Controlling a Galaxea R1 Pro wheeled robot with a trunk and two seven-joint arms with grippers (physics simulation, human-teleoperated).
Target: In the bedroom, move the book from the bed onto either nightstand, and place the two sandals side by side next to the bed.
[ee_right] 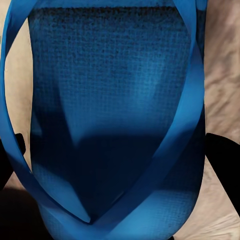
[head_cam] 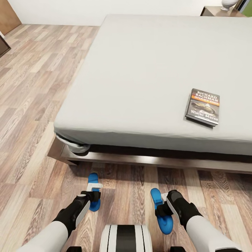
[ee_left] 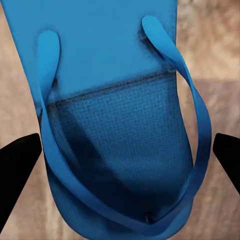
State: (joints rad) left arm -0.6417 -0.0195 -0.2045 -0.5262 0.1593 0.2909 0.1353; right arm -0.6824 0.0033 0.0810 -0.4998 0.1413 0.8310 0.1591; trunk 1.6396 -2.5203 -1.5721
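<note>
Wood-plank floor [head_cam: 31, 105] and a white wall [head_cam: 59, 10] ahead of me.
I see a brown door [head_cam: 8, 15] far left, even light throughout.

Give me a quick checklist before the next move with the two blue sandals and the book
1. Left gripper over the left bright blue sandal, fingers either side: ok.
2. Right gripper over the right blue sandal: ok.
3. Jaws closed on either sandal: cannot tell.
4. Sandals side by side: not ok, a wide strip of wood-plank floor separates them.
5. Sandals next to the grey-mattress bed: ok, near its dark frame.
6. Dark orange-banded paperback book on a nightstand: not ok, it lies on the mattress.
</note>
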